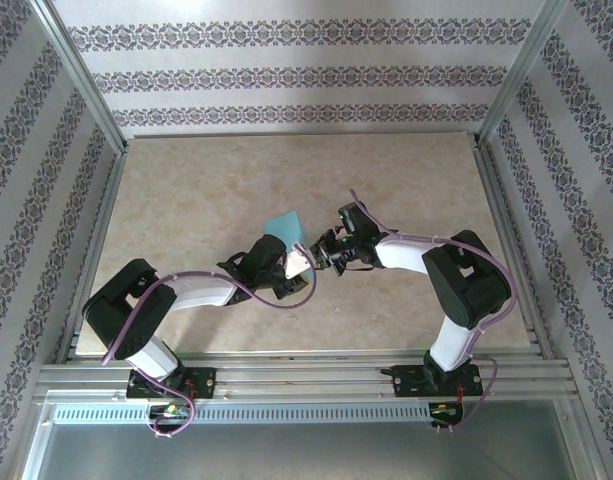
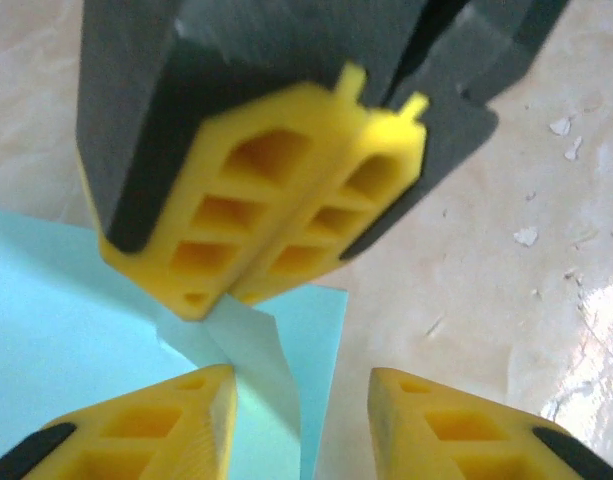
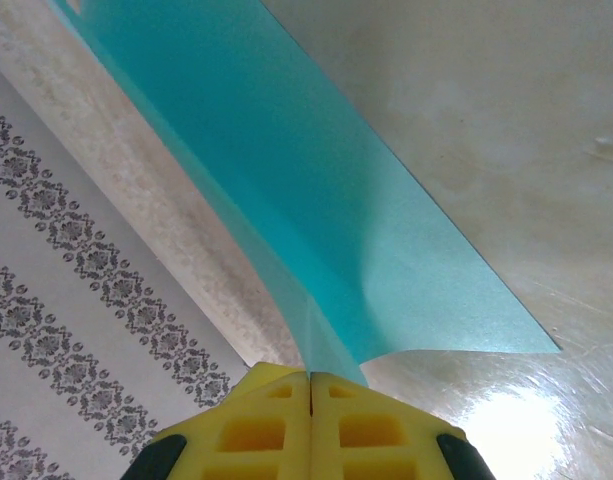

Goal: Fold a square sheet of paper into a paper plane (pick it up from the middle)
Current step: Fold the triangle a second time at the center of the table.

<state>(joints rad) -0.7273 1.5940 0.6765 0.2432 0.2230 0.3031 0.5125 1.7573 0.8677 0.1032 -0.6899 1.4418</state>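
The turquoise sheet of paper (image 1: 284,222) is held up off the table at mid-table, bent along a crease. My right gripper (image 1: 321,251) is shut on its near edge; in the right wrist view the closed yellow fingertips (image 3: 311,378) pinch the paper (image 3: 316,200) where the crease runs in. From the left wrist view the right gripper (image 2: 214,298) comes down from above onto the sheet (image 2: 76,330). My left gripper (image 2: 301,400) is just below it, open. A folded flap of paper (image 2: 256,350) lies between its fingers, against the left finger (image 2: 146,430).
The beige marbled table (image 1: 186,190) is ringed by an aluminium frame (image 1: 96,230) and patterned walls. Small white specks (image 2: 526,236) lie on the table to the right of the grippers. Both arms reach inward and meet near the middle.
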